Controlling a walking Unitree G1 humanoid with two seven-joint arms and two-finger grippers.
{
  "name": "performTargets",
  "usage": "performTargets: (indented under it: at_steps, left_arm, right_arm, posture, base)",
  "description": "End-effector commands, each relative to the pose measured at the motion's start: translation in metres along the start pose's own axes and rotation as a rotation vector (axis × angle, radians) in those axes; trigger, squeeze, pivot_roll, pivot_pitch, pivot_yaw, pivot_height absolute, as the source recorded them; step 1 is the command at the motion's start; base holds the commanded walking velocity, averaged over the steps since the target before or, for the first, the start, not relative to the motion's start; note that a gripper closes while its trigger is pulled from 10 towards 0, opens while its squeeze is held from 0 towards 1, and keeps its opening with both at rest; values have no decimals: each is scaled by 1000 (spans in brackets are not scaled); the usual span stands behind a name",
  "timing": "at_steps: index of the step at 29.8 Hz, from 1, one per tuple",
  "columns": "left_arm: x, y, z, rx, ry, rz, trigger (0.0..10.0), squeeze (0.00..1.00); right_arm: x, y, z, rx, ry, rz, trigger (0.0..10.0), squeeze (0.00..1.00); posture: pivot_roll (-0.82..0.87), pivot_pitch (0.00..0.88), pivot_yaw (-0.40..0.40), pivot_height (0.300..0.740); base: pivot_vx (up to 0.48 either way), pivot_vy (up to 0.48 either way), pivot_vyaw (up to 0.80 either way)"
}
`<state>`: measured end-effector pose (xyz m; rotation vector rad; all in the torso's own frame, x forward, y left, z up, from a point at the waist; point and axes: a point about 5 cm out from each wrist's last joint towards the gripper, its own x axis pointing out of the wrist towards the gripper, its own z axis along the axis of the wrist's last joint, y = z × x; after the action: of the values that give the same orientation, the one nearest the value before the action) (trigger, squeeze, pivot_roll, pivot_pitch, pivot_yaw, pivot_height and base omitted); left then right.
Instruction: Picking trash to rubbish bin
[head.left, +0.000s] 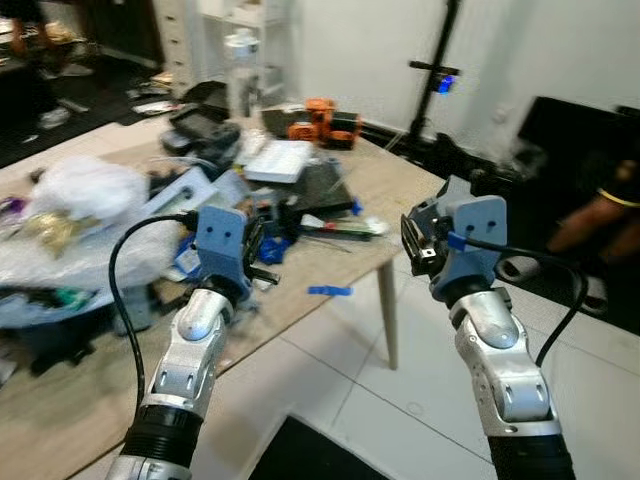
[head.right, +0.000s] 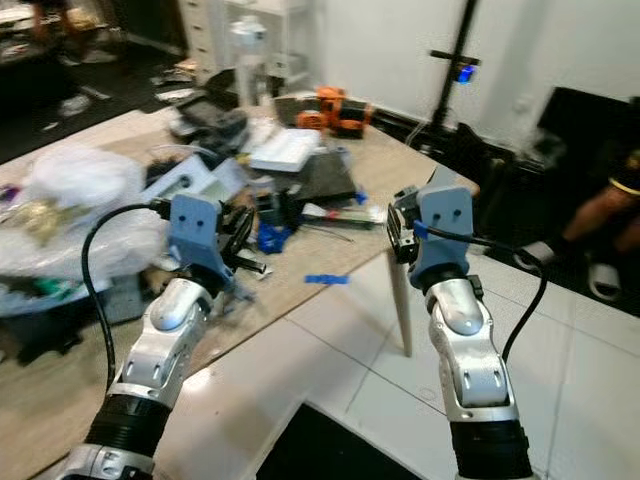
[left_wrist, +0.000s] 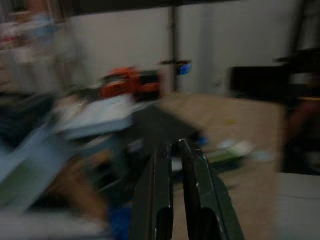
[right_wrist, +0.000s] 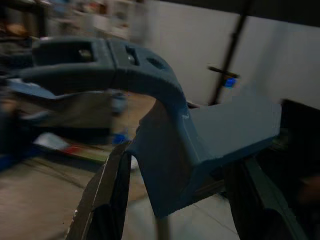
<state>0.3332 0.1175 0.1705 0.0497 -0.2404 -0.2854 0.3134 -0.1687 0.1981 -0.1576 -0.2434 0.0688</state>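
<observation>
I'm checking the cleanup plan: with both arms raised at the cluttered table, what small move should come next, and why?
Probably keep both arms raised and turn right, away from the clutter. The left pincer's fingers look shut and hold nothing, and the views are blurred, so a turn seems already under way.
</observation>
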Motion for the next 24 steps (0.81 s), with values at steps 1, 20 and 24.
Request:
performTargets:
  at_steps: [1,20,24]
  left_arm:
    - [-2,1,-4,-5,14,2,10000,0]
    - [-4,1,-6,-6,15,-7,10000,0]
    - [-4,-2,-11,6,47,-25,10000,0]
  right_arm:
    - [1,3,0,5,-13,17,10000,0]
    - [1,7,-5,19,-1,26,10000,0]
    - [1,9,-7,24,6,31,10000,0]
  posture:
    - [-88,30,-7,740]
    - [-90,19,-7,740]
    - [-90,19,-6,740]
  base:
    - [0,0,-800]
    - [0,0,-800]
    - [0,0,-800]
